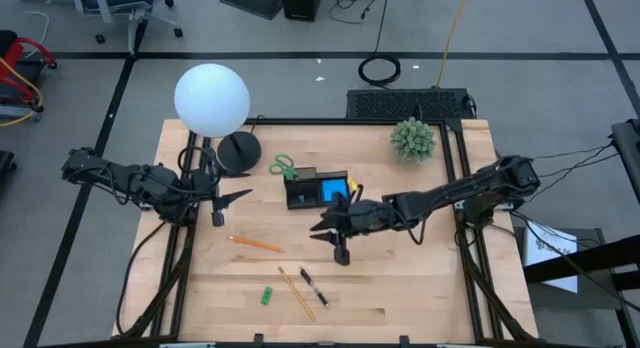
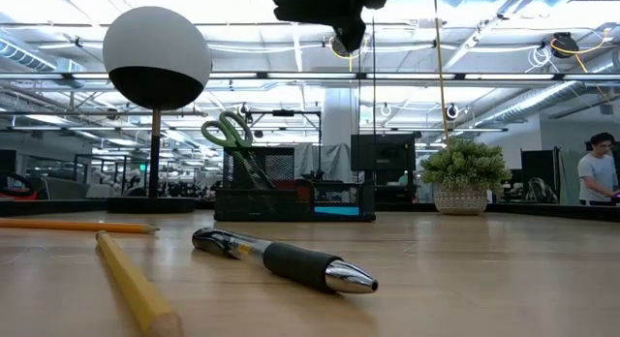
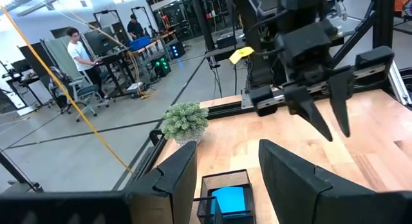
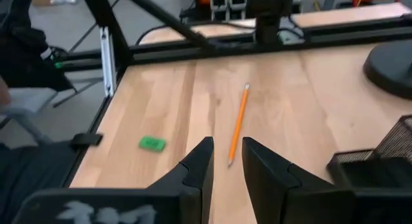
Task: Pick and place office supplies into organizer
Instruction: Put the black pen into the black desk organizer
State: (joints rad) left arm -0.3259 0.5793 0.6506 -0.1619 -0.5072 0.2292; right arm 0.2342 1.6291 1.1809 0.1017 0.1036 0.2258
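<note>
The right tool (image 1: 337, 250) hangs just below centre of the high view with its fingers (image 4: 196, 169) a narrow gap apart and nothing between them. Left of it lies the orange pencil (image 1: 256, 244), its long axis running nearly left to right, slightly tilted; the left tool (image 1: 222, 202), slightly open and empty, sits about as near, above the pencil's left end. Lower in the frame lie the yellow pencil (image 1: 296, 294), a dark pen (image 1: 314, 288) and the green eraser (image 1: 267, 295) on the counter (image 1: 420, 278). The organizer (image 1: 317, 189), holding the scissors (image 1: 284, 168) and blue sticky pad (image 1: 336, 191), stands just above the right tool.
</note>
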